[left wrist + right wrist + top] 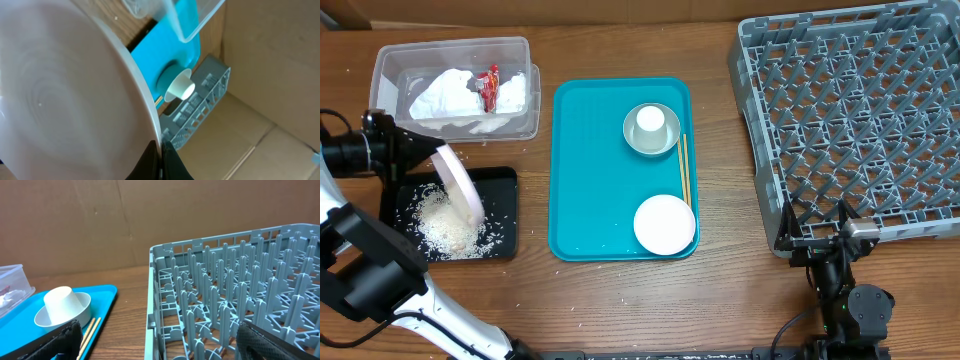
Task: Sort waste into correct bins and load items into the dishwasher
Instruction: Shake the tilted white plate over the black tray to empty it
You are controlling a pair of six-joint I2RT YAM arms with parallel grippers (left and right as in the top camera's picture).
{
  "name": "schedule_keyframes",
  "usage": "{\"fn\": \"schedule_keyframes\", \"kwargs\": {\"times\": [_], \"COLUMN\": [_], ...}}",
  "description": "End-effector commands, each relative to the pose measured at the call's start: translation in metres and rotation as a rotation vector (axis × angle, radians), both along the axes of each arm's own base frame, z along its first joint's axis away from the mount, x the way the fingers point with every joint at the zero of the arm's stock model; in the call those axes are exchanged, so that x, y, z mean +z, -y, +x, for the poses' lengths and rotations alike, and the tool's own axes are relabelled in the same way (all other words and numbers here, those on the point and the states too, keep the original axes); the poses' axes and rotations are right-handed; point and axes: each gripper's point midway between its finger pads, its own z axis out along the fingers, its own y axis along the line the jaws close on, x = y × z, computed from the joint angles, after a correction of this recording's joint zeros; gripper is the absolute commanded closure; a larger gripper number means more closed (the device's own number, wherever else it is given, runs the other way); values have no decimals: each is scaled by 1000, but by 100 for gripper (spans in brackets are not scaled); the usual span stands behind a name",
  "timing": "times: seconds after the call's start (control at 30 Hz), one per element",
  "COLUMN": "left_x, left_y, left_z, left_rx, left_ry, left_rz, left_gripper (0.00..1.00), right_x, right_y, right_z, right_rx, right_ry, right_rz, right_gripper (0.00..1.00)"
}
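Pinkish-white plate (460, 185) is pinched at its rim in the left gripper (161, 155), tilted steeply, evidently so rice (445, 230) sheds onto the black tray (502, 188) beneath the fingers. Right gripper (160, 347) rests spread wide and empty, dish rack (225, 280) just ahead.

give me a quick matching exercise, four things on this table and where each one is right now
Things:
1 napkin
2 rice
3 cup
4 pinkish plate

Places:
a in the bowl on the teal tray
b in the left gripper, tilted over the black tray
c in the clear tub
d on the black tray

Pairs: 1-c, 2-d, 3-a, 4-b
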Motion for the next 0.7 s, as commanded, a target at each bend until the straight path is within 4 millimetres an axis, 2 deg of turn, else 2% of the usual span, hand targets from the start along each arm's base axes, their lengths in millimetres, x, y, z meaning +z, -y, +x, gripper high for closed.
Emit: {"fn": "schedule_keyframes", "kwargs": {"times": [0.0,0.07,0.23,0.67], "left_x": [-4,-4,14,15], "left_y": [3,1,-1,-20], "left_z": [2,2,6,-6], "left_rx": [0,12,22,80], "left_ry": [50,56,186,171], "left_rz": [-67,-77,-131,-145], "left_gripper": [96,96,96,96], "right_x": [-2,-2,-2,-2], "right_y": [0,0,0,0], "right_z": [0,0,0,0], "right_rx": [-2,-2,-2,-2], "right_ry": [2,2,2,2], "right_rz": [-1,-1,-1,-1], "right_gripper": [0,0,0,0]}}
